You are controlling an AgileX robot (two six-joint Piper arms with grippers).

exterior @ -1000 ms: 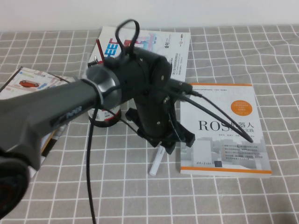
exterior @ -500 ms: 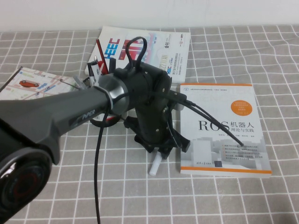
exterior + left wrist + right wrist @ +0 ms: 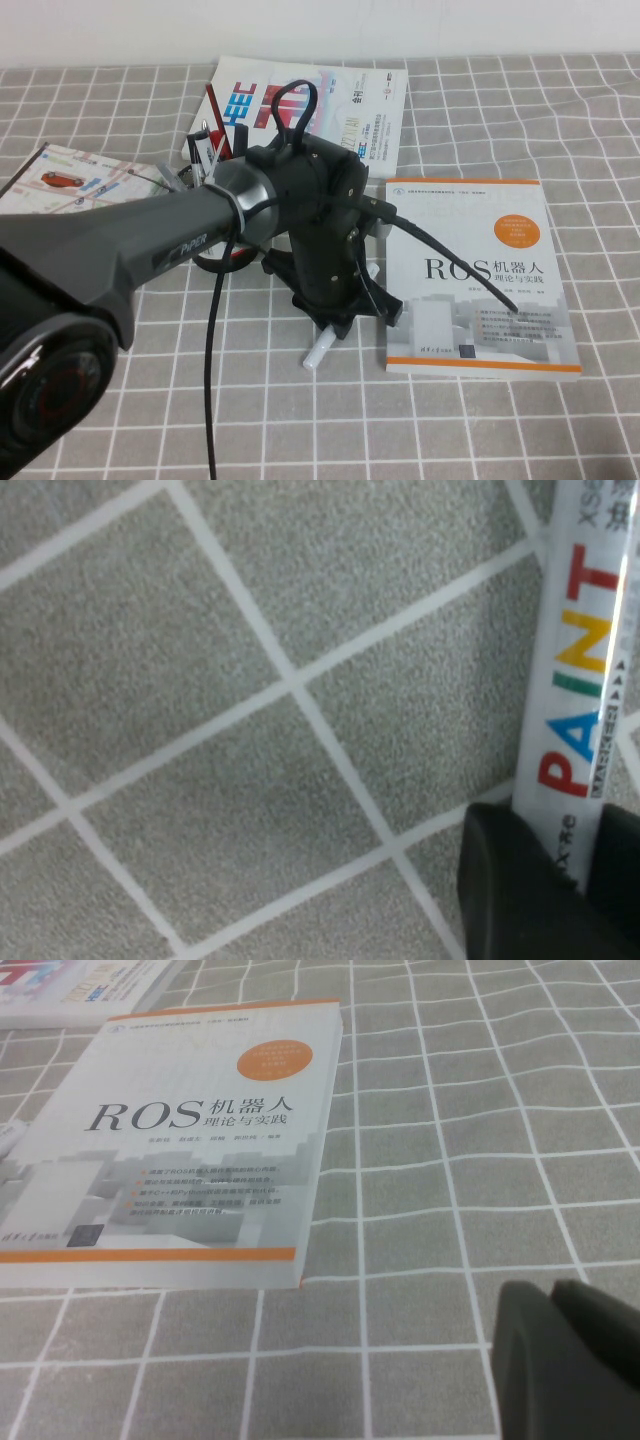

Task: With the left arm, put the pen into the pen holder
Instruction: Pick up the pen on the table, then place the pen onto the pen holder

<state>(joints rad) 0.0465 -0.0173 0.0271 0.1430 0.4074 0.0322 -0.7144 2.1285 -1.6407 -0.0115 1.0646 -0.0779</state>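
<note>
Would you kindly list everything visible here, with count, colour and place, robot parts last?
pen: one, white with coloured PAINT lettering, on the cloth left of the ROS book, under the left pincer.
pen holder: one, black with a red-and-white label, mostly hidden behind the left arm.
red pencil: one, sticking up from the holder.
ROS book: one, white and orange, right of centre.
magazine: one, white with red and blue print, far centre.
booklet: one, colourful, left side.
tablecloth: one, grey with white grid.
left arm: one, black, reaching over the middle.
left pincer: black, closed on the pen.
right pincer: black, well above the cloth beside the ROS book.
</note>
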